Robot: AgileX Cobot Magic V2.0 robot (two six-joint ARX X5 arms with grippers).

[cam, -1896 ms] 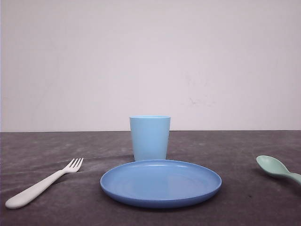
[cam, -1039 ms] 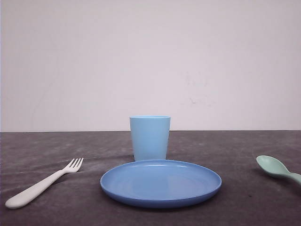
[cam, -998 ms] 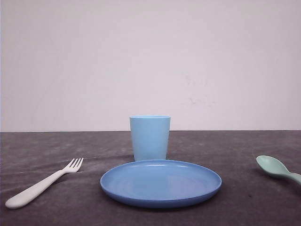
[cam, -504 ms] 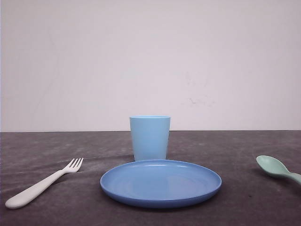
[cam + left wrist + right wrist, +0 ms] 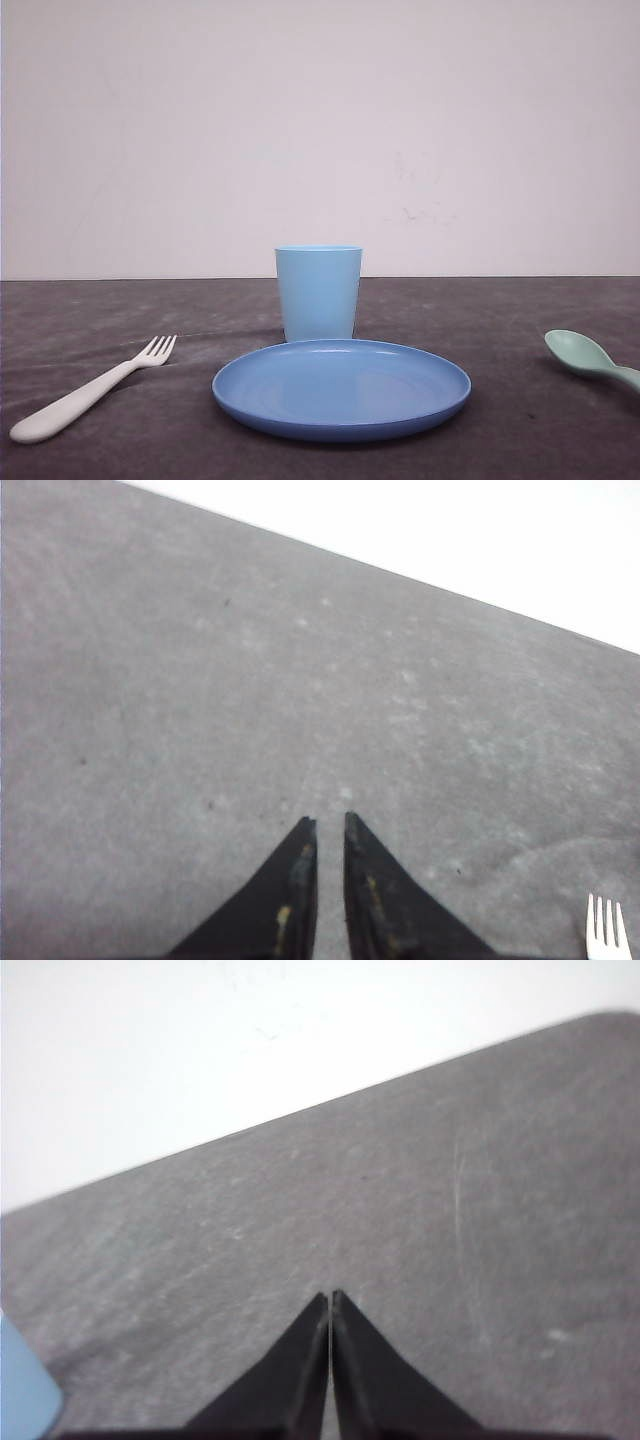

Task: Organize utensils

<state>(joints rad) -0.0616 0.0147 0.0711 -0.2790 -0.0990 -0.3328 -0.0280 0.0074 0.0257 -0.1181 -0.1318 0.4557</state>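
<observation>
A white fork (image 5: 85, 392) lies on the dark table at the front left, its tines pointing toward the blue plate (image 5: 250, 400). At the right edge rests a pale mint-green spoon (image 5: 585, 357), bowl toward the middle. My left gripper (image 5: 328, 820) hovers over bare table, its jaws a narrow gap apart with nothing between them. The fork's tines (image 5: 606, 930) show at the corner of the left wrist view, apart from the fingers. Over bare table too, my right gripper (image 5: 331, 1294) is shut and empty.
A light blue cup (image 5: 319, 292) stands upright just behind the plate, and its side (image 5: 20, 1390) shows at the edge of the right wrist view. The dark table (image 5: 120, 310) ends at a white wall behind.
</observation>
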